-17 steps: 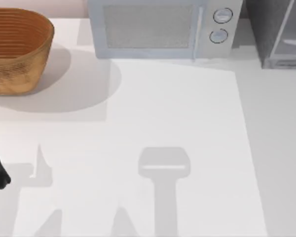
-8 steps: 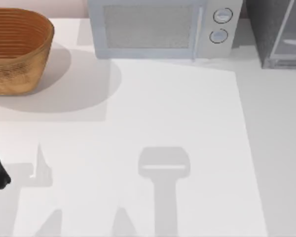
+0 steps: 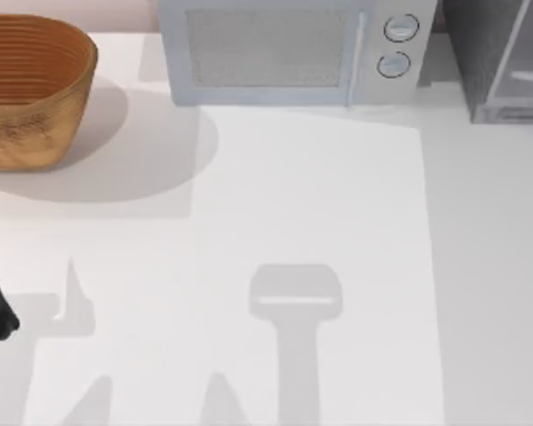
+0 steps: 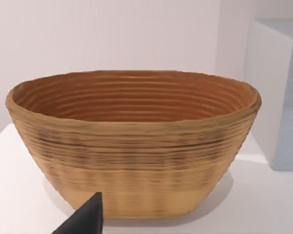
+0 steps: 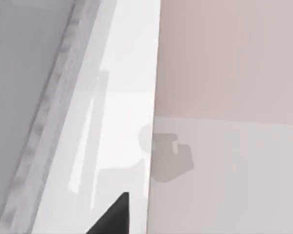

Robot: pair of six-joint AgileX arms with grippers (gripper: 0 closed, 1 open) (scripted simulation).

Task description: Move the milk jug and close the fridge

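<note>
Back-left of table | wicker basket (image 3: 31, 89) holds nothing | fridge (image 3: 502, 58) back-right

text: none legible | microwave (image 3: 289, 53) knobs: no readable marks | fridge (image 3: 502, 58): no label

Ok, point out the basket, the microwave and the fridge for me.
basket (image 3: 31, 89), top view, on its woven inner wall.
microwave (image 3: 266, 49), top view, on its door window.
fridge (image 3: 471, 44), top view, on its dark grey side beside the pale door frame.
</note>
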